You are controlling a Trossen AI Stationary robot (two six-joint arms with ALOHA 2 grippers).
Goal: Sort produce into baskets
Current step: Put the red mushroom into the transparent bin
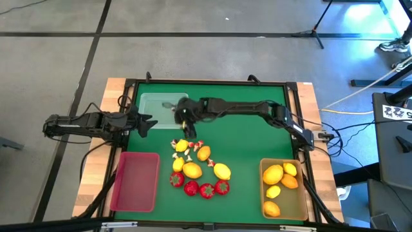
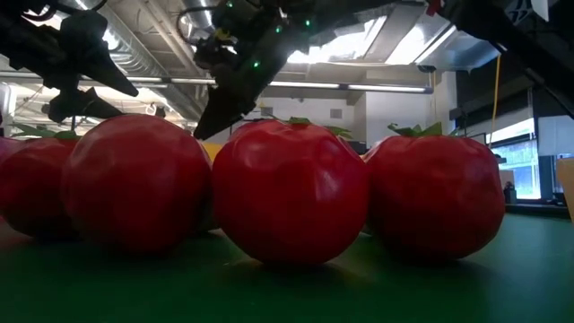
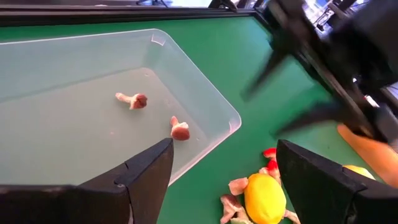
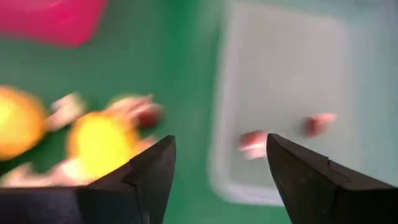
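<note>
Overhead, a smooth green mat (image 1: 244, 138) covers a table with pale wood edges (image 1: 109, 96), set on grey concrete floor.

The clear tray (image 1: 154, 106), a thin translucent rectangle with rounded corners, sits upper left of centre. The left wrist view shows two small white-and-red bits (image 3: 132, 100) on its floor. The red tray (image 1: 136, 182), glossy and shallow, lies lower left. The tan tray (image 1: 303, 200), lower right, holds several lemons (image 1: 273, 174) and an orange fruit (image 1: 290, 182).

Loose produce sits centre-low on the mat: oval, matte lemons (image 1: 192, 170), a row of rounded glossy tomatoes (image 1: 206, 189) with green tops, and scattered small bits (image 1: 174, 142).

The right gripper (image 1: 183, 116) hangs over the clear tray's right edge, jaws parted and gripping nothing. The left gripper (image 1: 148, 124) waits at the mat's left edge beside the clear tray, jaws wide and empty.

The low view, filled by tomatoes (image 2: 289, 190), shows ceiling lights and windows behind.
</note>
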